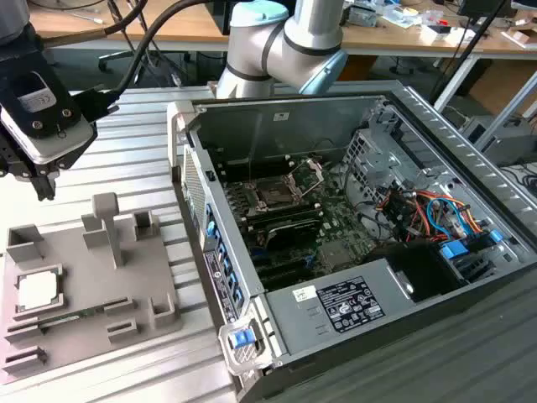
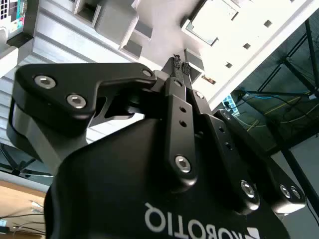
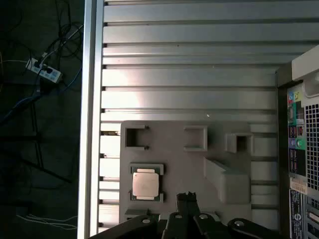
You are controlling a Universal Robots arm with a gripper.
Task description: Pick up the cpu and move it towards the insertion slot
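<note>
The cpu (image 1: 38, 291) is a silvery square chip lying flat in a recess of the grey holder block (image 1: 126, 290) at the exterior view's left. My gripper (image 1: 42, 186) hangs above the holder's far side, apart from the chip. In the first wrist view the cpu (image 3: 146, 183) lies just beside my gripper (image 3: 187, 195). In the second wrist view my gripper (image 2: 180, 64) is shut with nothing between its fingertips, and the cpu (image 2: 214, 22) lies beyond them. The insertion slot (image 1: 273, 195) is a dark square socket with its silver frame raised, inside the open computer case.
The open computer case (image 1: 252, 285) stands at the exterior view's right of the holder, with cables and drive bays inside. Upright posts (image 1: 107, 225) rise from the holder block. The slotted aluminium table (image 3: 189, 64) ends at an edge (image 3: 89, 119), with a power strip (image 3: 46, 72) on the floor beyond.
</note>
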